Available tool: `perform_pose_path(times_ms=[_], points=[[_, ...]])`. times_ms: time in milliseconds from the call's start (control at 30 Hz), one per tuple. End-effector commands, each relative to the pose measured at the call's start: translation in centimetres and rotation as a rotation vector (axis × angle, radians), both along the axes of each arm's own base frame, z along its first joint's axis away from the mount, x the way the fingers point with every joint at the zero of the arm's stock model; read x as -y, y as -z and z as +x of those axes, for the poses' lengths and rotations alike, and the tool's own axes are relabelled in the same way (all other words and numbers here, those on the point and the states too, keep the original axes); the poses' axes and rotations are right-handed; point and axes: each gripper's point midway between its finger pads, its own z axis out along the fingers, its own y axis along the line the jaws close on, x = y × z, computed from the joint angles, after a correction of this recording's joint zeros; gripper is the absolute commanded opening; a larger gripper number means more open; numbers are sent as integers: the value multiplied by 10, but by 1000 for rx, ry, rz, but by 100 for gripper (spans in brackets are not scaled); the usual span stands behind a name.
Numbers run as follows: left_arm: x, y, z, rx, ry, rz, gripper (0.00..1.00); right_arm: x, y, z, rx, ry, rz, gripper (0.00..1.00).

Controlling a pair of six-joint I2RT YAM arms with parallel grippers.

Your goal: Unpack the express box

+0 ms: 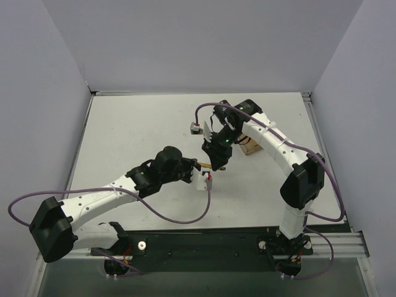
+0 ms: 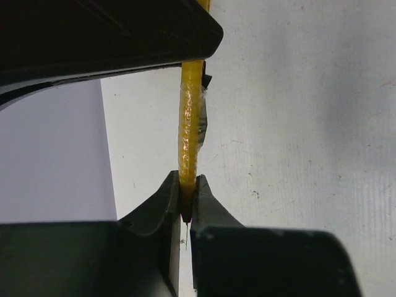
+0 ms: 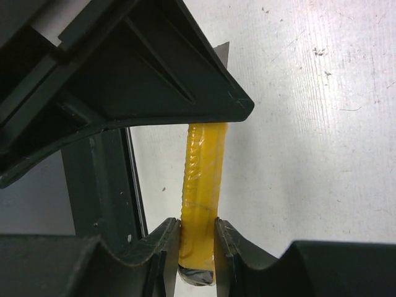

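**Box** (image 1: pixel 250 147): small, oblong, plain brown cardboard. It sits on the table (image 1: pixel 136 130) right of centre, just beside the right arm and partly hidden by it. Only the overhead view shows it, and its flaps cannot be made out.

**Knife** (image 1: pixel 204 165): slim, with a yellow body. From overhead it is a mere yellow sliver between the two claws. The left wrist view shows the knife (image 2: pixel 190 124) edge-on, thin, glossy and ridged. The right wrist view shows its broader face and a black end.

**Left claw** (image 1: pixel 199 171): black fingers drawn narrow, pinching the knife's thin edge.

**Right claw** (image 1: pixel 218 162): angular black fingers pressed on both sides of the knife near its black end, holding it.

**Table**: white and matte. The fine scratches and dark specks show only in the wrist views.
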Motion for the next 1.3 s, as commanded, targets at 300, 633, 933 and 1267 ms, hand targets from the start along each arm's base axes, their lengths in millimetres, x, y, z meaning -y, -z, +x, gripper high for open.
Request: perform_pose_path(times_ms=[300,633,933,1267], points=[[2,-67,-20,-494,-23,-388,0,44,-119,61,301,371,354,68],[9,-120,-19,-732,148,-578,0,57,-191,82,688,600,629,75],[5,-133,-27,-827,308,-604,0,31,-150,31,297,380,579,67],[-2,-133,-22,-884,310,-659,0,6,-150,14,209,239,635,64]])
